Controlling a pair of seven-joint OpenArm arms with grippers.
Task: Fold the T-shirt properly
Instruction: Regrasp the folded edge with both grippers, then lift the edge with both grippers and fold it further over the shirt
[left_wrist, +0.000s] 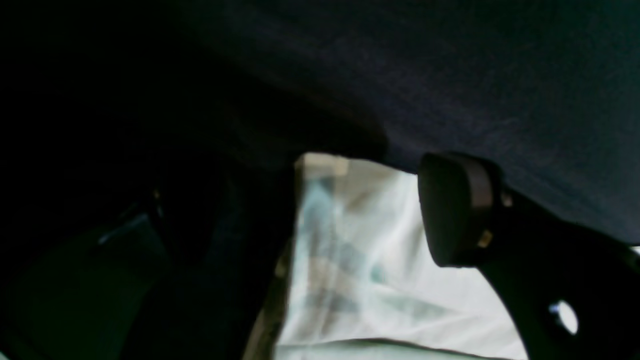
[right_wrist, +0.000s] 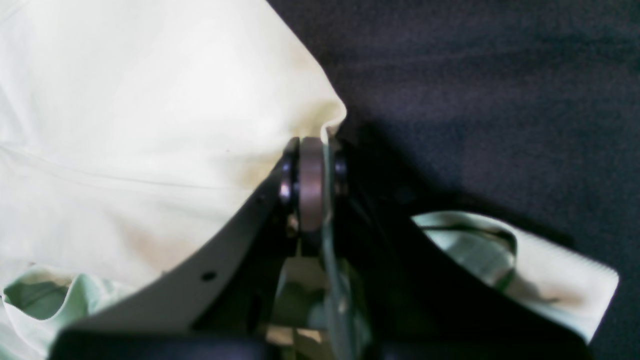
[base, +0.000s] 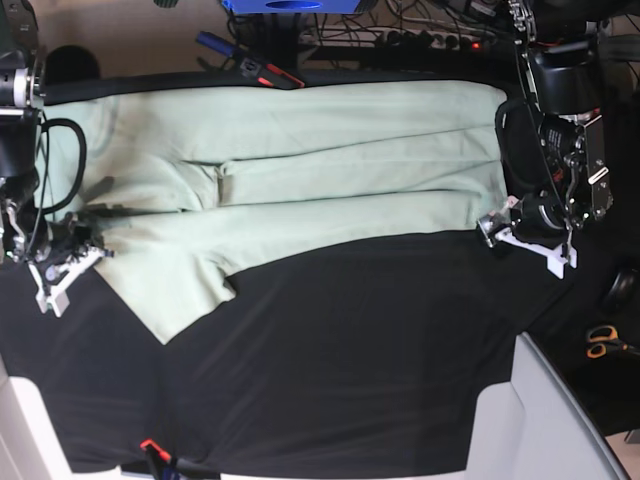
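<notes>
Mint-green cotton of the T-shirt lies spread lengthwise on the black table, one fold already laid along its middle. At the left of the base view, the right gripper has its jaws pressed together on a thin edge of cloth; so little is caught that it may slip free. Across at the right, the left gripper sits just beside the hem, one pad showing; it is open and holds nothing. Uneven pulls would skew the fold.
</notes>
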